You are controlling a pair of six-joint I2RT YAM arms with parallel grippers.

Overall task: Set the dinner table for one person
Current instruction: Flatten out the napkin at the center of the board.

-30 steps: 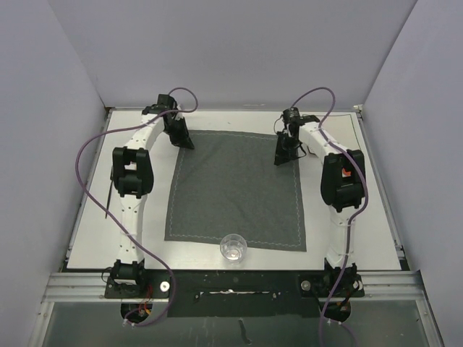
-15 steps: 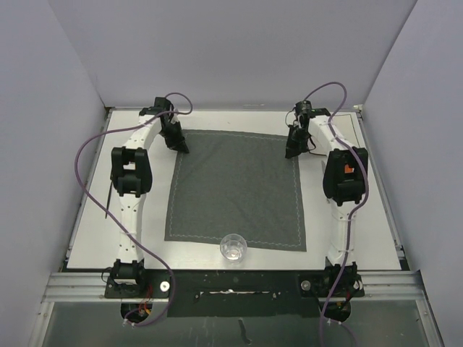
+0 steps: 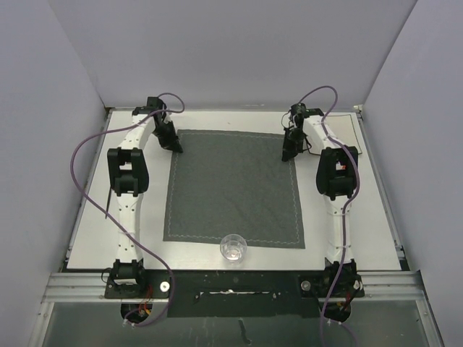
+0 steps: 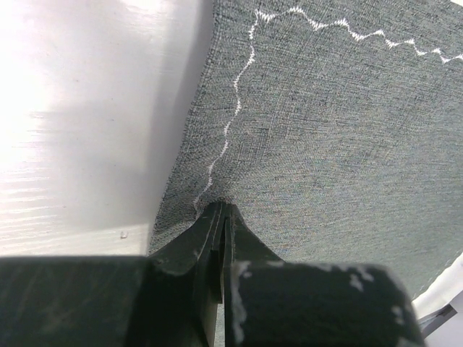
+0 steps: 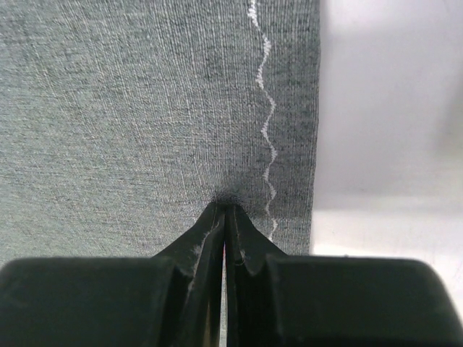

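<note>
Seen from above: a large flat white rectangular worktop point(image 3: 90, 217) with a thin metal edge, spreading beneath and beyond a dark grey square cloth placemat point(image 3: 235, 191) stitched in white zigzag. At the placemat's far left corner, the left tool point(image 4: 221, 211), jaws closed on the cloth just inside the stitching. At its far right corner, the right tool point(image 5: 224, 210), likewise pinched shut on the fabric near the hem. Placemat stretching from both tools back toward the arm bases, roughly square with the worktop; bare worktop just outside each gripped corner, each arm nearest its own. At the placemat's near edge, a small clear round glass point(image 3: 233, 247). Hard to tell whether the gripped corners lie flat or lifted.
</note>
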